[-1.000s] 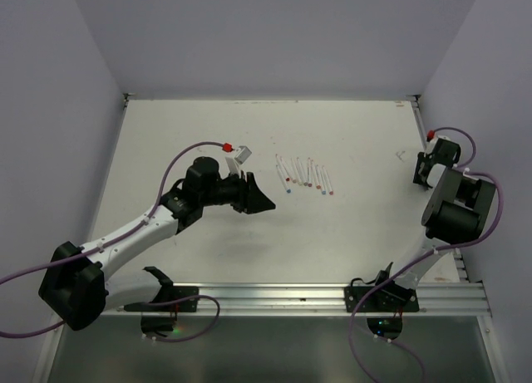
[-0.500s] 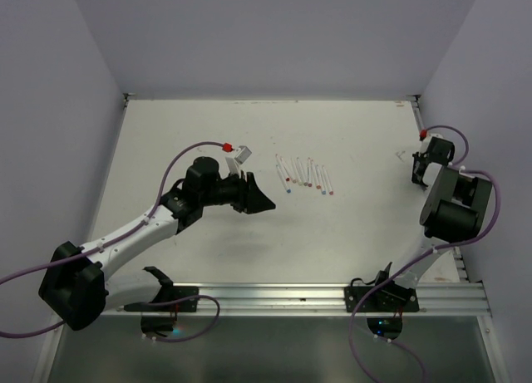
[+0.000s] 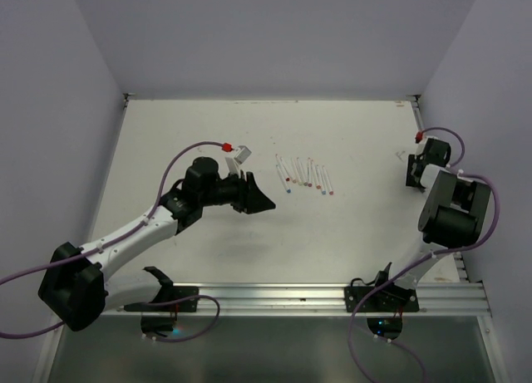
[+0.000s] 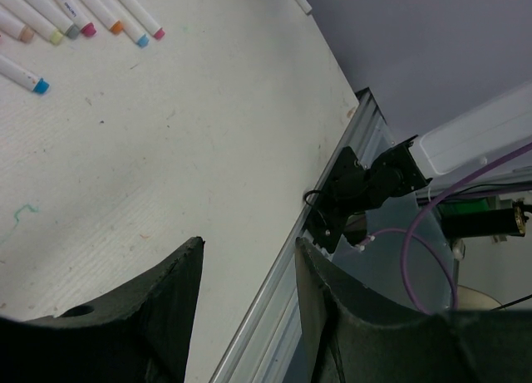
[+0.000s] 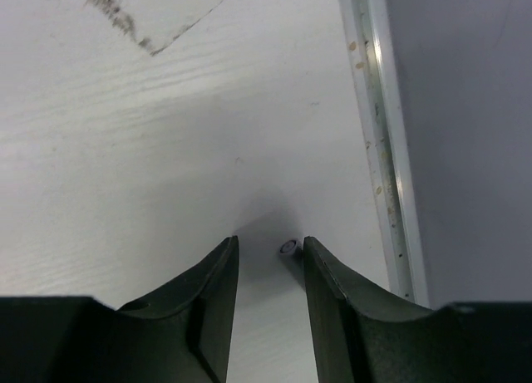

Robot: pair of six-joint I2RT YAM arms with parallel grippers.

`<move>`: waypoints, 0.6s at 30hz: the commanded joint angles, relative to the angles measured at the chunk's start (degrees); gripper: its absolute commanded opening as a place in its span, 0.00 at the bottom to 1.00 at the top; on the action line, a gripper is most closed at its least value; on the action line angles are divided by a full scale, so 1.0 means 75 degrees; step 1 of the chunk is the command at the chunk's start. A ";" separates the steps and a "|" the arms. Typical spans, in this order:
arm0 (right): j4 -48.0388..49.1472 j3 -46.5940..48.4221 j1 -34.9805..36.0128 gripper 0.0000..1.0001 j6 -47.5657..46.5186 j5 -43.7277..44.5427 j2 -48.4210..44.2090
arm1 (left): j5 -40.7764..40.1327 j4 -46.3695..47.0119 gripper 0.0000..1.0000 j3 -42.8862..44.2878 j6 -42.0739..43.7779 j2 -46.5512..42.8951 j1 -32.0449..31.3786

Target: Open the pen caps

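Dark-capped, a loose pen lies on the desk (image 5: 166,150) at the far right, just beside the metal edge rail (image 5: 376,150) and right at the tips of the right jaws; those jaws stand apart with the cap in the mouth of the gap, nearer one finger than the other, and they grip nothing; the left jaws are likewise parted and empty, hovering over bare desk just short of the pens (image 3: 304,175), which lie side by side near the middle with their coloured ends (image 4: 87,30) toward the arms; whether those ends are caps I cannot tell; the worry, from where I stand, is the right side: a pen that thin could squirt from under a finger if the jaws close off-centre, then roll to the rail; I would also guess the left jaws could shove several pens at once, since they lie so close together; a purple cable (image 3: 184,154) loops over the left arm (image 3: 141,229), and grey scuff marks (image 5: 112,13) stain the desk; nothing lies between either arm and its target
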 commanded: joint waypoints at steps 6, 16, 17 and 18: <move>-0.1481 0.0731 0.0738 0.47 0.0454 0.0235 -0.0773 | -0.0145 0.0588 0.51 -0.0297 -0.0028 -0.0229 -0.0030; -0.2620 0.1062 0.0447 0.50 -0.2368 -0.0268 -0.1053 | -0.0918 0.0660 0.53 -0.0602 -0.0017 -0.1237 0.0181; -0.2561 0.0956 0.0353 0.51 -0.2533 -0.0513 -0.1158 | -0.0802 0.0637 0.53 -0.0591 -0.0005 -0.1226 0.0251; -0.2560 0.0874 0.0213 0.51 -0.2847 -0.0886 -0.1206 | -0.0697 0.0613 0.53 -0.0591 0.0018 -0.1167 0.0275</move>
